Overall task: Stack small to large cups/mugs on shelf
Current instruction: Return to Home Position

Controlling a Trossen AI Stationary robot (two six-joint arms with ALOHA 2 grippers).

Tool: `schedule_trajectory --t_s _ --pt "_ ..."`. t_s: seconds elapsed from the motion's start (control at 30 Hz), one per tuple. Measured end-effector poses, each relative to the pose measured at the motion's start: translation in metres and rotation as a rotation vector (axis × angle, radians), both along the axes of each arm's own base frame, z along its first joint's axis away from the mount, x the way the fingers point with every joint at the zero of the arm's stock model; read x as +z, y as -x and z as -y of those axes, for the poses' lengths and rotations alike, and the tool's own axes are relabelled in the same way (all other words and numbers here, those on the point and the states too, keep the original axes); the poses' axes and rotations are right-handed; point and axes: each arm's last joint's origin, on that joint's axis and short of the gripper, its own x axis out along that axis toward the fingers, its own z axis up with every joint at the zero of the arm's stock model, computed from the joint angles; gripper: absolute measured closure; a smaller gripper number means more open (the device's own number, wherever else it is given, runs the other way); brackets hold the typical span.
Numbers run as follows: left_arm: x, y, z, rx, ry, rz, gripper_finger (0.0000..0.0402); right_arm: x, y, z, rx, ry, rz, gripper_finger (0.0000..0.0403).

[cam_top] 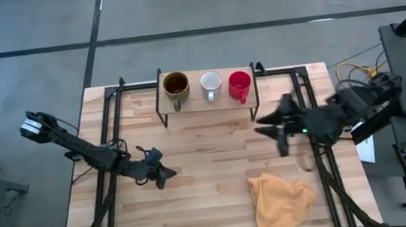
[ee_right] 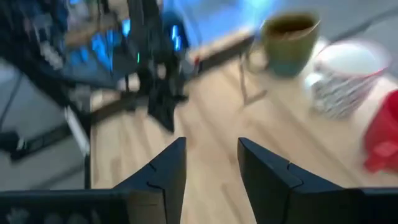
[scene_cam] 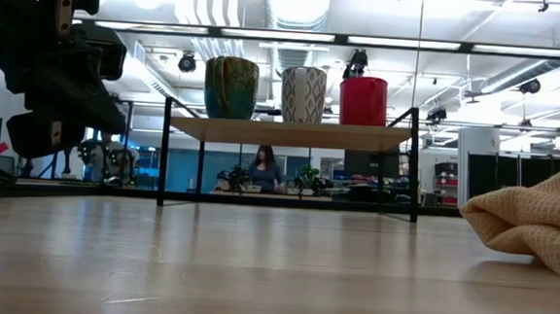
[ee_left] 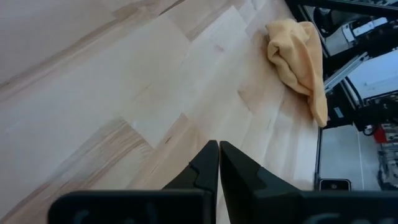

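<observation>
Three mugs stand in a row on their bases on the light-wood shelf [cam_top: 209, 101]: the dark brown one [cam_top: 176, 87] on the left, the white one [cam_top: 211, 83] in the middle, the red one [cam_top: 239, 85] on the right. The low view shows the same order on the shelf [scene_cam: 291, 132]: brown [scene_cam: 231, 88], white [scene_cam: 303, 94], red [scene_cam: 362, 101]. My right gripper [cam_top: 261, 123] [ee_right: 211, 168] hovers open just near-right of the shelf, fingers pointing toward the table's left, holding nothing. My left gripper [cam_top: 161, 177] [ee_left: 219, 149] is shut and empty, low over the table's near-left part.
A crumpled yellow-orange cloth [cam_top: 279, 202] [scene_cam: 534, 226] [ee_left: 298, 53] lies on the tabletop near the near-right edge. Bare wood lies between the shelf and the two grippers. Black frame rails [cam_top: 110, 131] run along both table sides. A person [scene_cam: 264, 168] shows far behind the shelf.
</observation>
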Motion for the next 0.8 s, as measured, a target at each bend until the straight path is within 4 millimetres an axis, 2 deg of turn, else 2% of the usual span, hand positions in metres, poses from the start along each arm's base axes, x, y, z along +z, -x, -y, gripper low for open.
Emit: schedule_trajectory --t_s 0.17,0.3,0.47,0.63,0.8 --pt "0.003 -0.002 0.001 -0.016 0.027 0.032 0.0402 -0.027 0.043 -0.001 -0.077 0.021 0.154 0.0269" --pt "0.007 -0.003 0.002 -0.017 0.044 0.068 0.0402 -0.039 0.072 0.016 -0.017 -0.072 0.279 0.027" --pt "0.015 -0.008 0.002 -0.026 0.05 0.164 0.0402 -0.053 0.105 0.04 0.042 -0.059 0.43 0.0264" --pt "0.032 -0.017 -0.007 -0.015 -0.021 0.345 0.0402 -0.072 0.134 0.056 0.089 -0.014 0.688 0.0265" --pt "0.047 -0.026 -0.03 0.024 -0.219 0.491 0.0402 -0.103 0.149 0.064 0.115 0.035 0.794 0.0271"
